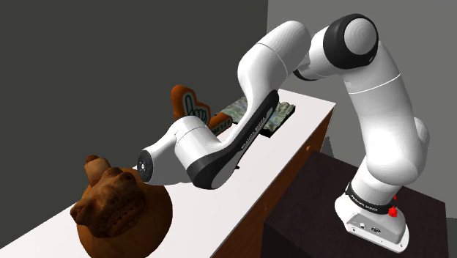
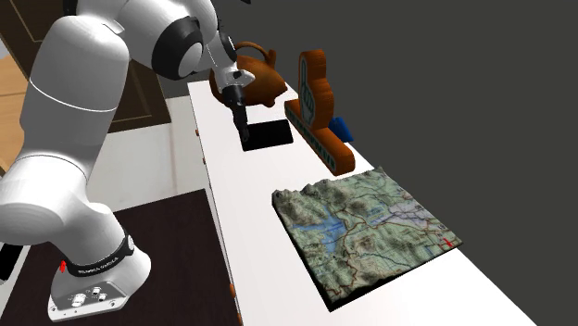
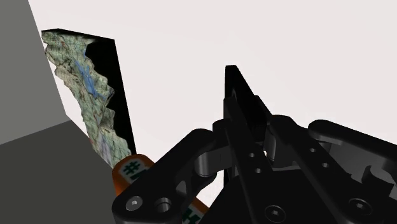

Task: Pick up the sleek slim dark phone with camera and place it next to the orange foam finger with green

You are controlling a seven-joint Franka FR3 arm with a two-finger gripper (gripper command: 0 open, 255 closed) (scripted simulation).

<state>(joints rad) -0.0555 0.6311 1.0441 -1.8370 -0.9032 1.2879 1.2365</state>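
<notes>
Near the thick foam finger [image 2: 313, 85] is a thin black phone [image 2: 270, 135].

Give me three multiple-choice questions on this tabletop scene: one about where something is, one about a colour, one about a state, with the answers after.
1. Where does the relief map lie?
A on the floor; B on a chair; C on the white tabletop
2. What colour is the body of the foam finger?
A blue; B orange; C grey
3. How is the foam finger posed?
A upright on its base; B flat on its face; C hanging off the table edge

Answers: C, the second exterior view shows the map resting on the tabletop; B, its thick edge is plainly orange; A, it stands up from its long base.
</notes>
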